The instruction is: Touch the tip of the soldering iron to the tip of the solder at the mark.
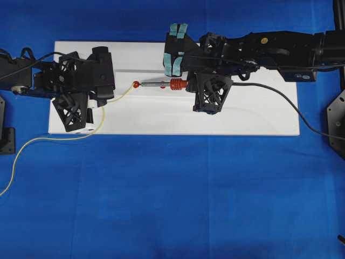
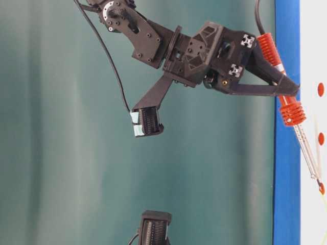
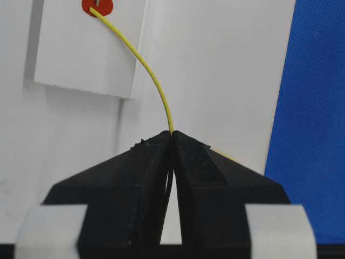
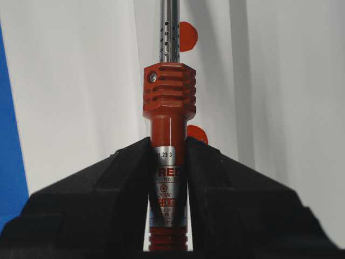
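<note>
1. Your left gripper (image 3: 172,135) is pressed together on the solder (image 3: 153,81), pinching the yellow wire close to its free end. Only a short stretch sticks out, likely so the end stays stiff enough to aim.

2. In the left wrist view that stretch curves from the jaw tips up toward 11 o'clock, and its end lies on the red mark (image 3: 97,6). The solder's tip looks parked at the target, so I judge this arm's job is simply to hold.

3. The rest of the solder trails off the white board (image 1: 259,116) toward 8 o'clock in the overhead view, slack on the blue cloth (image 1: 172,205); that slack keeps it from tugging at the pinch.

4. Your right gripper (image 4: 168,148) is clamped on the soldering iron (image 4: 168,108) at the labelled handle, just behind the ribbed collar. Gripping the handle leaves the shaft free as a pointer.

5. In the overhead view the iron points toward 9 o'clock, its tip near the mark (image 1: 136,84) and the solder's end. The table-level view shows the shaft slanting down to the board.

6. Whether the two tips actually touch, you cannot tell here; they look very close. Any closing move should be small and slow, since a shove could knock the solder off the mark.
</note>
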